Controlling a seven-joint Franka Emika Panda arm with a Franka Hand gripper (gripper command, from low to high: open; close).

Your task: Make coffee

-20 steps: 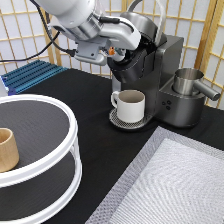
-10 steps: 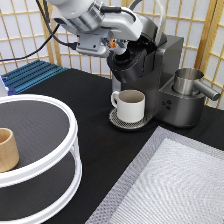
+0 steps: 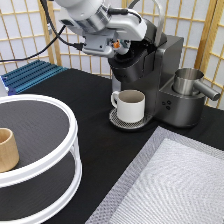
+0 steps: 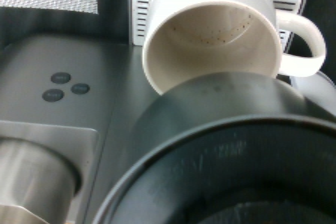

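The dark coffee machine (image 3: 162,65) stands at the exterior view's top right. A white handled mug (image 3: 131,105) sits on its round drip tray (image 3: 116,121) under the brew head. My gripper (image 3: 134,34) is up against the top of the brew head, at the end of the white arm that reaches in from the exterior view's top left. In the wrist view, the brew head's dark round rim (image 4: 217,150) fills the picture's lower right. Beyond it the mug (image 4: 217,45) shows a stained, empty inside. The coffee is out of view.
A steel jug (image 3: 189,82) stands on the machine's right-hand base, beside its three buttons (image 4: 64,86). A white two-tier round shelf (image 3: 55,165) at the exterior view's left carries a tan wooden cup (image 3: 6,149). A grey mat (image 3: 170,185) lies bottom right, a blue rack (image 3: 32,75) at the back left.
The arm has shifted slightly toward the exterior view's right, with the gripper still at the machine's brew head. The mug and the rest have not moved.
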